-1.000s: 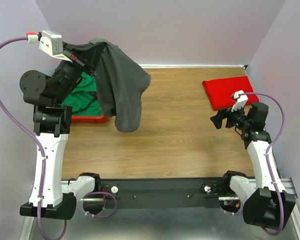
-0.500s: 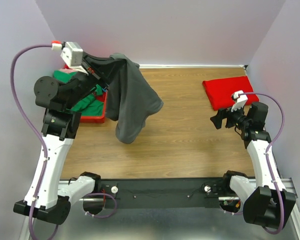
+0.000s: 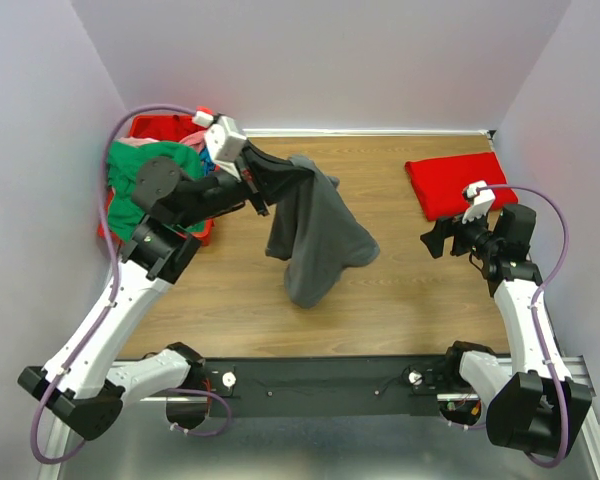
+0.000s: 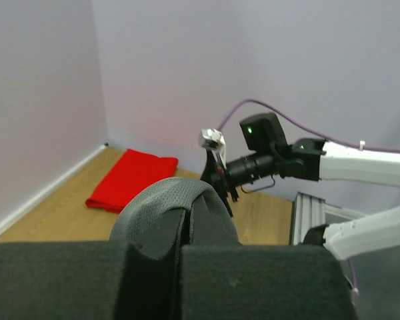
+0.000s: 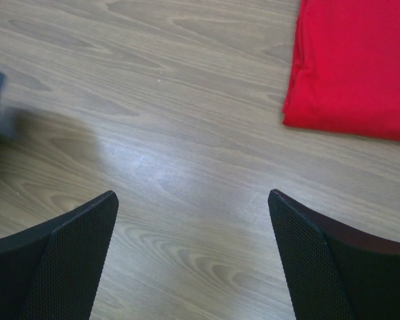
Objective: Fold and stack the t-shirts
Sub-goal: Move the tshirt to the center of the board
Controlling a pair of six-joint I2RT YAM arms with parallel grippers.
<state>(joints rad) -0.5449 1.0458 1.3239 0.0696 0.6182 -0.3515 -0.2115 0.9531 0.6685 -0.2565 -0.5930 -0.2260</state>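
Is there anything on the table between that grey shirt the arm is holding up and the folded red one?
Nothing visible does. Bare table lies between the grey shirt in the left hand and the red shirt. The open right hand sits beside the red shirt's near edge, off that path.

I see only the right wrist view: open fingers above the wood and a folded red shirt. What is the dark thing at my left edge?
Observer: It is the dark grey t-shirt, hanging from the left gripper, which is shut on its upper part.
Operator: And where are the other shirts?
Observer: A green t-shirt lies heaped over the red bin at the far left corner of the table.
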